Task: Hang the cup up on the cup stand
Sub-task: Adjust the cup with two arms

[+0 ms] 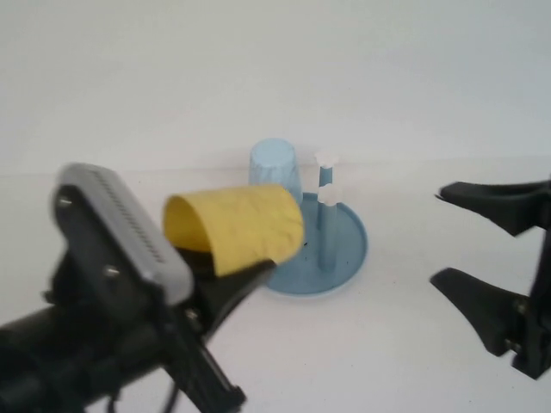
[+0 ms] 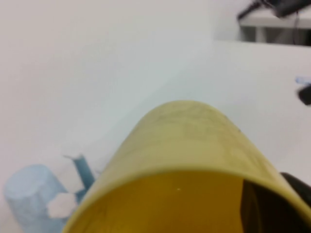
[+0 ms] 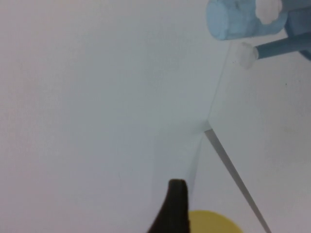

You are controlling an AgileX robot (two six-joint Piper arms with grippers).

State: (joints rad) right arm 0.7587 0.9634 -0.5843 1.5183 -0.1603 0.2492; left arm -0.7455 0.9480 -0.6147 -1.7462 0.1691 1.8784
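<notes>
While gripped sideways by the left end effector (image 1: 225,277) just beside the round blue pegged cup stand (image 1: 346,258), small yellow tapered plastic cup (image 1: 237,225) judged light, thin, crushable; best held mid-wall. Right end effector (image 1: 482,258) moving wide open, empty, right of the stand. Inverted light blue cup (image 2: 30,194) on a peg clearer from high view.

A small light blue tapered plastic cup (image 1: 275,169) sits upside down at the far left side of the pegs, above a plain white table (image 1: 405,344).
</notes>
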